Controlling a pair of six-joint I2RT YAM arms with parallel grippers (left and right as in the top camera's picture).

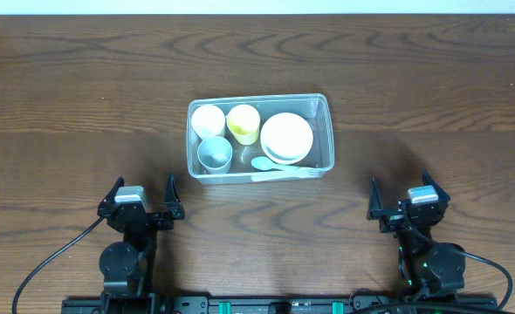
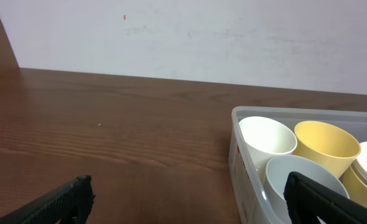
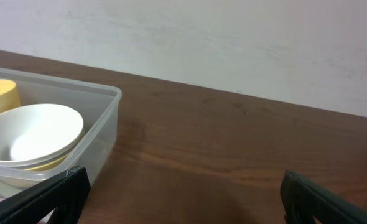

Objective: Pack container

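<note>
Overhead: the container (image 1: 257, 98) sits mid-frame on the worktop (image 1: 65, 87), holding cups (image 1: 209, 119) and a bowl (image 1: 286, 137). The left hand (image 1: 144, 187) is lower left and the right hand (image 1: 401, 187) lower right, both spread and empty. Left wrist: container at lower right. Right wrist: container at left.

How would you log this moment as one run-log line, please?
container: white cup, yellow cup, grey cup, stacked bowls, spoon inside | left gripper: open, empty | right gripper: open, empty
</note>
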